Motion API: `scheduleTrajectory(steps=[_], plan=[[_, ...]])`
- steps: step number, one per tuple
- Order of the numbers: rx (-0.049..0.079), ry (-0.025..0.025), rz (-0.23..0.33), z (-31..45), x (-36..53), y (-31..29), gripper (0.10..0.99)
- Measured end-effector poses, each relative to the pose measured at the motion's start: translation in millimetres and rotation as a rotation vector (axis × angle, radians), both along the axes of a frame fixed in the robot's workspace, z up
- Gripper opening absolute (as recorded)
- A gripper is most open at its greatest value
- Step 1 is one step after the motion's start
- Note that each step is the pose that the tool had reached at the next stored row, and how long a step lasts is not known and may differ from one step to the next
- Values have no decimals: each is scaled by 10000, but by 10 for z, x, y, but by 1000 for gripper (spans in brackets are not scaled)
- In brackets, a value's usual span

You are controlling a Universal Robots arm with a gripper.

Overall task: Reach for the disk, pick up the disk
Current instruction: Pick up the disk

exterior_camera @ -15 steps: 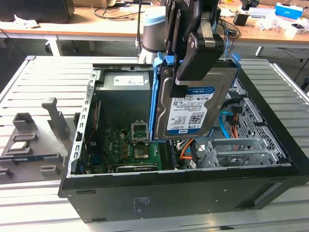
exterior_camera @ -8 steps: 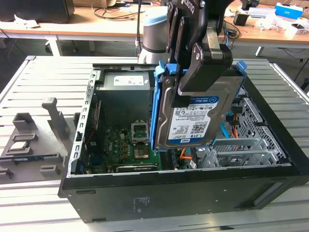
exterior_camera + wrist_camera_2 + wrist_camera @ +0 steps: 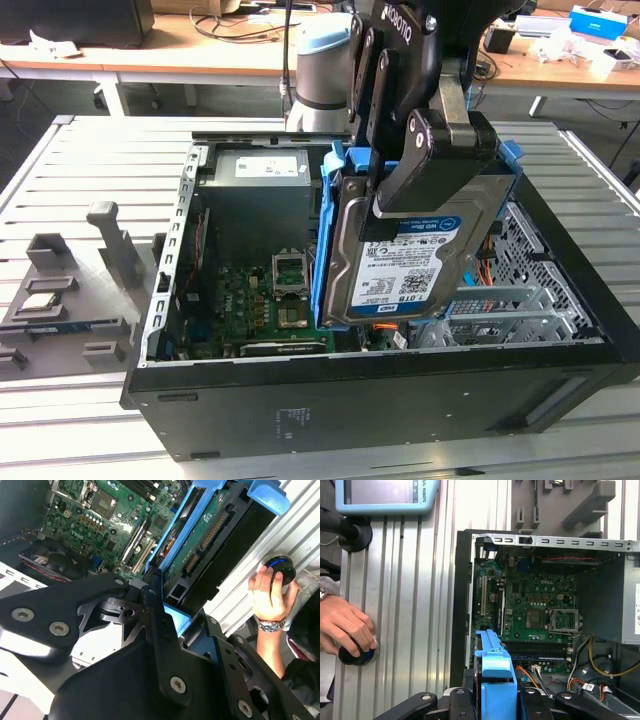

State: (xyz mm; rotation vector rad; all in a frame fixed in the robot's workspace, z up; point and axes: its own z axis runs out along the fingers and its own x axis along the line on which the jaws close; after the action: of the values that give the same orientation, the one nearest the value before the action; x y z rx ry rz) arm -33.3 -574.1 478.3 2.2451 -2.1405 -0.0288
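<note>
Looking at the exterior view, I see my gripper pinching the disk by its upper edge, its fingers pressed against the two faces, and the disk hangs upright, label outward, above the open computer case, clear of the green motherboard. In both wrist views the disk's blue side rail sits between the black fingers, with the motherboard beyond it. A person's hand rests on a round black knob on the ribbed metal table beside the case.
</note>
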Motion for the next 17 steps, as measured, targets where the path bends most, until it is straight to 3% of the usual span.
scheduleTrajectory(steps=[6, 11, 17], plan=[[-1, 0, 3, 0, 6, -3, 369], [-3, 0, 1, 0, 105, -3, 369], [-10, 0, 1, -1, 553, 5, 369]])
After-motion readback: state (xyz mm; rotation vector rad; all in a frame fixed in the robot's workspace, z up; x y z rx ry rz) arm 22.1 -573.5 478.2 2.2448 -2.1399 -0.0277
